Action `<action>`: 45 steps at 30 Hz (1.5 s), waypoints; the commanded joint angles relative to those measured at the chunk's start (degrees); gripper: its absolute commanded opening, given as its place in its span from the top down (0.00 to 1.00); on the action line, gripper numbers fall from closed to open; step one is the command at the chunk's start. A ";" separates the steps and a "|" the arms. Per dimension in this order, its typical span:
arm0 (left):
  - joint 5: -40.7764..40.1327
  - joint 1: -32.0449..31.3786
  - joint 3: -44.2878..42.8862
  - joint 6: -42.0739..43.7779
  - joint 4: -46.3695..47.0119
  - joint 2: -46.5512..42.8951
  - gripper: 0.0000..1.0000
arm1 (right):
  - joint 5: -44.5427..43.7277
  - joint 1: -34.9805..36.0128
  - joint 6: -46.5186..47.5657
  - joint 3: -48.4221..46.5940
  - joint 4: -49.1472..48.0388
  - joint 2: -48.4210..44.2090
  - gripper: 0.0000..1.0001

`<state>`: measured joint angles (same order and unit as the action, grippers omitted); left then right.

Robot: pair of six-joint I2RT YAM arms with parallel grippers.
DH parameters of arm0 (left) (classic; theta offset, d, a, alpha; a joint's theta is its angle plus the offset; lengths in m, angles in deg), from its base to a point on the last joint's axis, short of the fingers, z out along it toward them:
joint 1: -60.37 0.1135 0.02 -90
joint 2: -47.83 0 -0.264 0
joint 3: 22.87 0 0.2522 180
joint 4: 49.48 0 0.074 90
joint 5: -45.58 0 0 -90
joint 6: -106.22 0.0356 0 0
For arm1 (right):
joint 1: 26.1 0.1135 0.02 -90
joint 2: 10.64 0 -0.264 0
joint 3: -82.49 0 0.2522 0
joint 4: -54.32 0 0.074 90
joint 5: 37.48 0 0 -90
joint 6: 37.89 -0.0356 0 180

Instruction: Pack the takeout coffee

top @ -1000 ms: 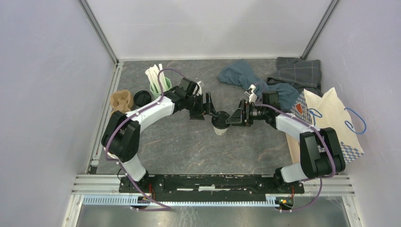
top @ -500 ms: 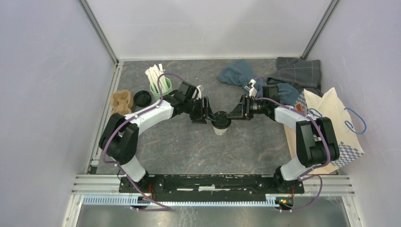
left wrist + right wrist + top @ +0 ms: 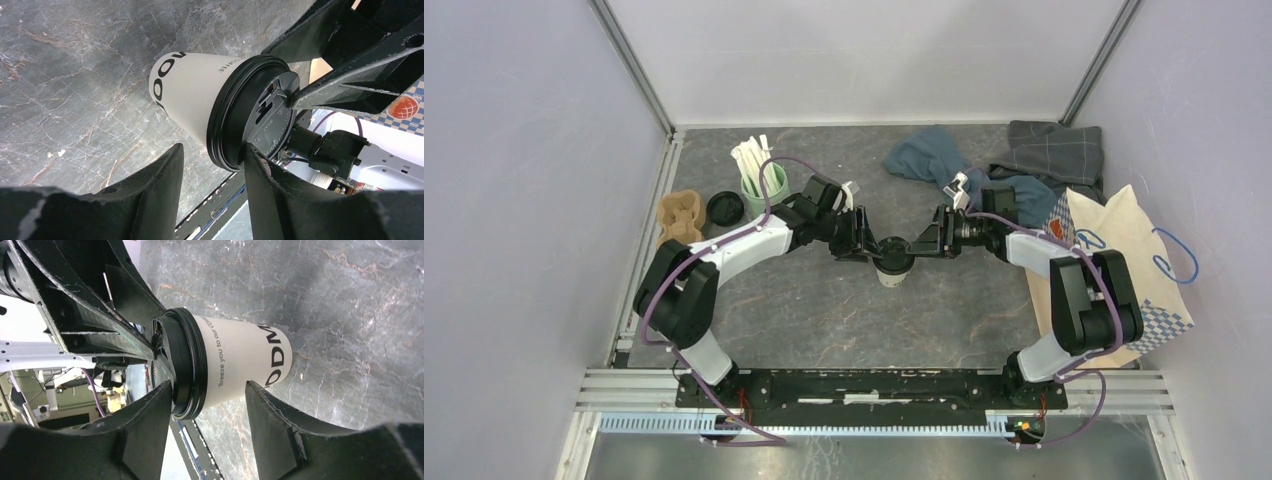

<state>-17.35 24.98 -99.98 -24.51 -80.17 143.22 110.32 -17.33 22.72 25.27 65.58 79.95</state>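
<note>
The takeout coffee [image 3: 892, 262], a white paper cup with a black lid, stands upright mid-table. My left gripper [image 3: 865, 246] reaches its lid from the left and my right gripper [image 3: 920, 245] from the right. In the left wrist view the coffee [image 3: 192, 97] lies ahead of the left gripper [image 3: 212, 150]. One finger [image 3: 280, 195] rests against the lid's top and the other stands clear of the cup wall. In the right wrist view the right gripper [image 3: 208, 385] straddles the lid rim of the coffee [image 3: 235, 362]. One finger [image 3: 145, 432] touches the lid's top and the other sits by the wall.
A mint-green mug of white sticks [image 3: 762, 182], a loose black lid [image 3: 724, 208] and a brown cup stack [image 3: 680, 215] sit at the back left. Blue and grey cloths [image 3: 934, 155] lie at the back right. A paper bag [image 3: 1114, 260] lies at the right.
Both grippers have narrowed around the lid. The left gripper has shifted slightly toward the front. The right wrist has shifted slightly back. The cup has stayed put.
</note>
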 commanded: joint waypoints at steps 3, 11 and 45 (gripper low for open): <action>-3.95 -0.35 -0.07 0.96 -3.90 1.32 0.46 | -1.08 -3.42 0.76 -1.09 5.91 -7.06 0.34; -2.89 -0.37 -1.99 1.44 -4.90 1.89 0.47 | -2.10 -2.78 1.21 3.16 7.94 -9.35 0.50; -4.86 -1.52 -4.80 1.73 -6.58 1.12 0.45 | -7.70 0.15 4.65 -1.25 12.73 -6.15 0.63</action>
<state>-18.26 23.88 -101.97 -24.46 -80.73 144.54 109.58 -17.59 23.05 28.33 71.74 74.25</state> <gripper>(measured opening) 0.525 0.342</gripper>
